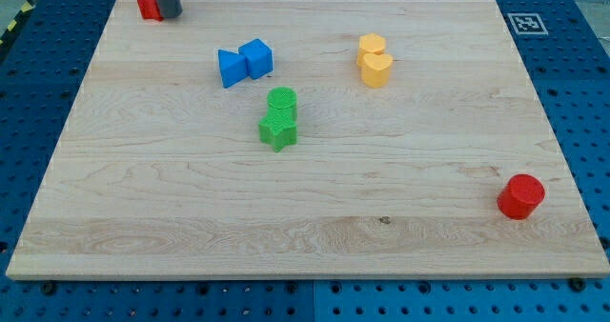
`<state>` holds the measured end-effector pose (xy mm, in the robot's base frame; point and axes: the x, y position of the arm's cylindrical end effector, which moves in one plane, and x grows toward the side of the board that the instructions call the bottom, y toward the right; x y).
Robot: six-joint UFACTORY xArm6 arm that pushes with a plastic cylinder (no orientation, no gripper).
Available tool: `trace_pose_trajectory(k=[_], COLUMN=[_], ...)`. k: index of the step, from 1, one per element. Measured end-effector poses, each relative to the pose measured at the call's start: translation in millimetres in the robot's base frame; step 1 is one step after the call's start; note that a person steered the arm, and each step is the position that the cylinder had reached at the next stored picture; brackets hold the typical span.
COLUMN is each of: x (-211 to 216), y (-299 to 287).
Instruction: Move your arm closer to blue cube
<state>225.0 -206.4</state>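
1. There is no claw on this arm, so no released or clenched state can be told; my tip [170, 15] rests on the table [305, 227] at the view's top left corner.
2. A red block [148, 3], shape unclear, touches my tip on its left.
3. The blue cube [256, 57] sits well to the right and below, touching a blue triangular block [231, 68].
4. Lower lie a green cylinder [281, 100] and green star block [278, 130], touching.
5. Right of the cube: yellow hexagon block against a yellow heart block [376, 69].
6. A red cylinder [520, 196] stands near the bottom right.
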Motion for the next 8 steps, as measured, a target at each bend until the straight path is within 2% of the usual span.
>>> trace_pose_trajectory(k=[2, 4, 6, 7, 8], x=[0, 7, 48, 48, 48], y=[5, 43, 92, 95, 124])
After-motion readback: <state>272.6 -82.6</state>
